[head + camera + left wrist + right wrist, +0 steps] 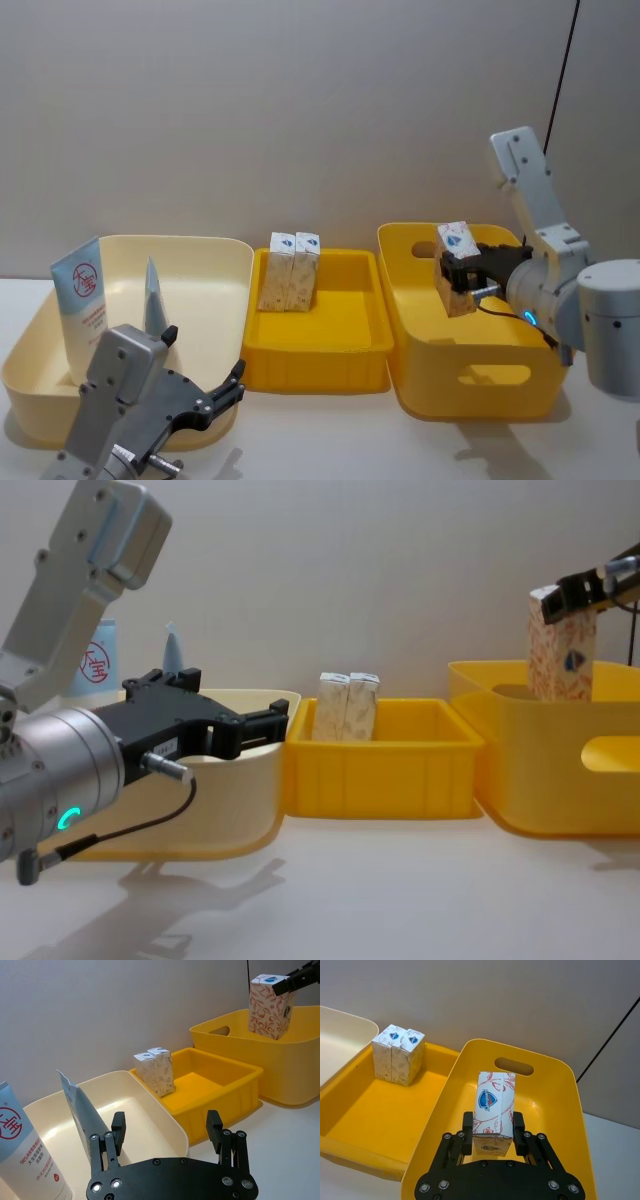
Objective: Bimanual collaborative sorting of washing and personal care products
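Right gripper (492, 1136): black two-finger tool, jaws closed against the two sides of one cream carton with reddish leaf print and a blue shield badge (494, 1109). The carton is held tilted, top towards the back wall, over the inside of the tall yellow plastic bin with slot handles (561, 1091). In the chest view the bin wall hides its lower end. Whether its base touches the bin floor cannot be told.

Left gripper (166, 1120): black fingers spread wide, nothing between them, poised at the front of the cream oval plastic bin (102, 1080). In the head view the arm covers that bin's front rim.

White squeeze tube with pale-blue crimped end and red circle logo (82, 298): leaning upright in the cream bin, foot hidden by the left arm.

Second tube, seen edge-on (153, 296): just beside the first, label not visible.

Pair of matching cream cartons (291, 271): upright, touching side by side, at the back left of the shallow yellow tray (320, 362), which sits between the two bins.
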Controlling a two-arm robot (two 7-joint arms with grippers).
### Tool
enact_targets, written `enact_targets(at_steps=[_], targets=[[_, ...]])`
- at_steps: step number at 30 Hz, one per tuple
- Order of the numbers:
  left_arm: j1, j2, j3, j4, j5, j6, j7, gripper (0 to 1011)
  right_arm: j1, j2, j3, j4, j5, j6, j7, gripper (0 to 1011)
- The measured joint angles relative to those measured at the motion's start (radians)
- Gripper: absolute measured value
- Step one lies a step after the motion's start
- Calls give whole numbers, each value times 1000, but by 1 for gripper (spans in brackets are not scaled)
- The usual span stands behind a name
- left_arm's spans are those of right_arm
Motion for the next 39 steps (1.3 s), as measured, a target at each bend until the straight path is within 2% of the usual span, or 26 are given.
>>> enact_targets(at_steps=[2, 5, 6, 12, 19, 26, 39], targets=[[0, 0, 0, 0, 0, 0, 0, 1003, -2, 1, 1, -1, 0, 1, 0, 463], [0, 0, 0, 0, 0, 0, 0, 1003, -6, 2, 2, -2, -1, 4, 0, 546], [0, 0, 0, 0, 0, 0, 0, 1003, -8, 2, 2, -2, -1, 5, 0, 606], [0, 0, 0, 0, 0, 0, 0, 1003, -12, 3, 3, -3, -1, 7, 1, 755], [0, 0, 0, 0, 0, 0, 0, 1003, -16, 4, 4, -4, -2, 10, 1, 981], [0, 2, -2, -5, 2, 1, 0, 1003, -18, 5, 5, -5, -3, 11, 1, 1001], [-4, 41, -39, -68, 25, 33, -1, 1003, -19, 5, 5, -5, -3, 13, 1, 1001]])
